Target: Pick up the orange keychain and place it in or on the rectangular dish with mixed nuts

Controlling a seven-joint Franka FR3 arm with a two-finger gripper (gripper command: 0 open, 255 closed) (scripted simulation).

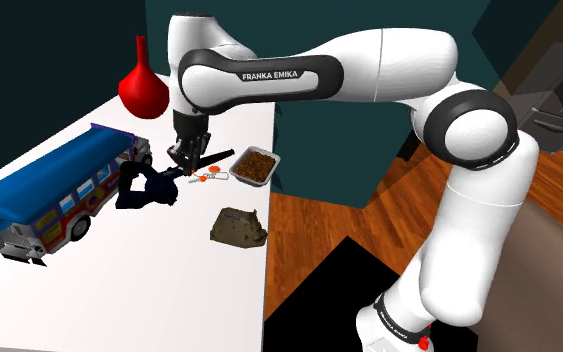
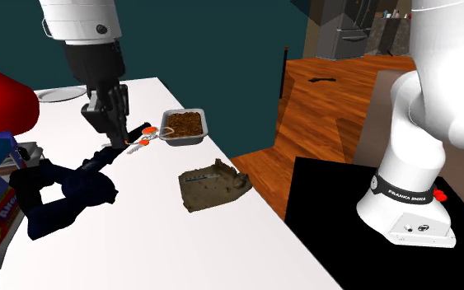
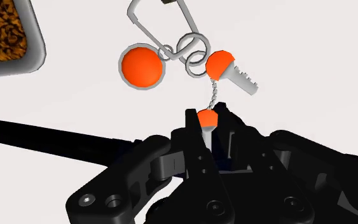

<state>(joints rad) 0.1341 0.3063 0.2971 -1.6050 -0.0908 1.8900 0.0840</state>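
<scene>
The pincer (image 3: 210, 122) is pinching the small orange end of the keychain (image 3: 142, 66), lying on the counter (image 1: 169, 270) with the dish (image 3: 37, 44) at its two o'clock in the shoulder view, seemingly readying a lift.

Fingers (image 3: 193, 137) are hiding part of the keychain's (image 3: 217, 63) tab. The dish (image 3: 39, 38) is running off the wrist view.

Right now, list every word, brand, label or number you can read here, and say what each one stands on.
"FRANKA EMIKA": white letters on the dark band of the arm's upper link, shoulder view.
"FRANKA EMIKA": on the dark ring of the arm's base, second exterior view.
Toy bus: coloured side markings, too blurred to read.
</scene>
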